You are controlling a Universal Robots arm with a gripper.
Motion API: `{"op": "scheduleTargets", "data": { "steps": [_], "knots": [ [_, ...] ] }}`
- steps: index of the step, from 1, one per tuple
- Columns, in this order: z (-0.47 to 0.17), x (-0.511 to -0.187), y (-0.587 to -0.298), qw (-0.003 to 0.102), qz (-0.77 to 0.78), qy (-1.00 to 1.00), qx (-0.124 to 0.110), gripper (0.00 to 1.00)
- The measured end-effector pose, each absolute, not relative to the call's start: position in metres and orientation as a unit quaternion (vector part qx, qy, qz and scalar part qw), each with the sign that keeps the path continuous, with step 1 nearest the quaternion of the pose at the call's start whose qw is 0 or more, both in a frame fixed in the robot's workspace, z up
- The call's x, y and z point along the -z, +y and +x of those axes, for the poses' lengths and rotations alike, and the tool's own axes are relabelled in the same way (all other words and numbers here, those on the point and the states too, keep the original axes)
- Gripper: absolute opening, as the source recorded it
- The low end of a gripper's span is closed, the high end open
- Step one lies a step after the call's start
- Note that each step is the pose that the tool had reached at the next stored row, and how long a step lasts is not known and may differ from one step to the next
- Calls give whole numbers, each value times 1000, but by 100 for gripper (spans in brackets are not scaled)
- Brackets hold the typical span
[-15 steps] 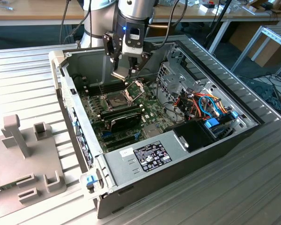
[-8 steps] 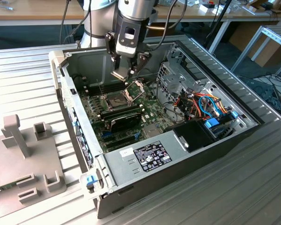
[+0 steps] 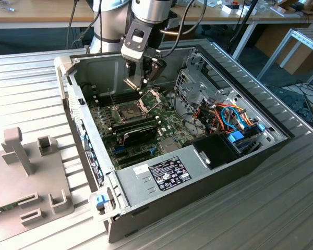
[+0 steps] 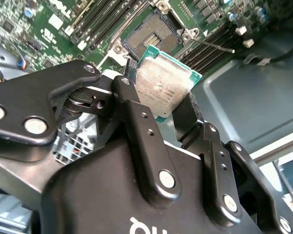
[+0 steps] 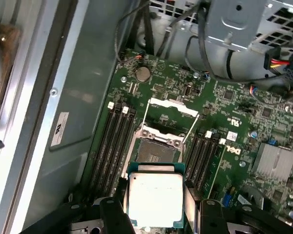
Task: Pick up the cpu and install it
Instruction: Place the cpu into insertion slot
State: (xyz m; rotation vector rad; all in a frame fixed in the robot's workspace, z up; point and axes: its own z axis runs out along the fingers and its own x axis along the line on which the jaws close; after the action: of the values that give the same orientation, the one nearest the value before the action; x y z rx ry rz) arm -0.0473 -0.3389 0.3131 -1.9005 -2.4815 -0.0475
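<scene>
In the exterior view I see a ribbed grey metal table spreading from three round to nine o'clock. A long wooden desk runs along twelve o'clock, with dark blue floor beneath it. At two o'clock a pale metal frame stands above loose cables.

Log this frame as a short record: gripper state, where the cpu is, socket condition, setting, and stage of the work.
gripper: the gripper is shut on the cpu, gripping two opposite edges
cpu position: held in the air above the motherboard, near the socket
socket: empty, with the socket frame hinged open
setting: open computer case on a slatted metal table
stage: cpu picked up, not yet seated
</scene>
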Motion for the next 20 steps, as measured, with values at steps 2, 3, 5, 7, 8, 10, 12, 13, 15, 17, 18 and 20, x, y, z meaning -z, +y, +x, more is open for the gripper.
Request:
{"op": "scheduleTargets", "data": {
  "steps": [2, 3, 5, 7, 8, 10, 12, 13, 15, 17, 18, 20],
  "knots": [
    [-47, -313, -339, 7, -626, -780, 15, 55],
    [-47, -313, -339, 7, -637, -771, 15, 55],
    [-47, -312, -339, 7, -651, -759, 16, 55],
    [-47, -312, -339, 7, -664, -748, 16, 55],
    [-47, -312, -339, 6, -675, -737, 16, 55],
    [-47, -312, -339, 6, -690, -724, 16, 55],
    [-47, -311, -339, 6, -710, -704, 16, 55],
    [-47, -311, -339, 5, -720, -693, 16, 55],
    [-47, -311, -339, 5, -721, -693, 16, 55],
    [-47, -311, -339, 6, -721, -693, 16, 55],
    [-47, -311, -339, 6, -719, -695, 17, 55],
    [-48, -310, -339, 6, -712, -702, 17, 55]
  ]
}}
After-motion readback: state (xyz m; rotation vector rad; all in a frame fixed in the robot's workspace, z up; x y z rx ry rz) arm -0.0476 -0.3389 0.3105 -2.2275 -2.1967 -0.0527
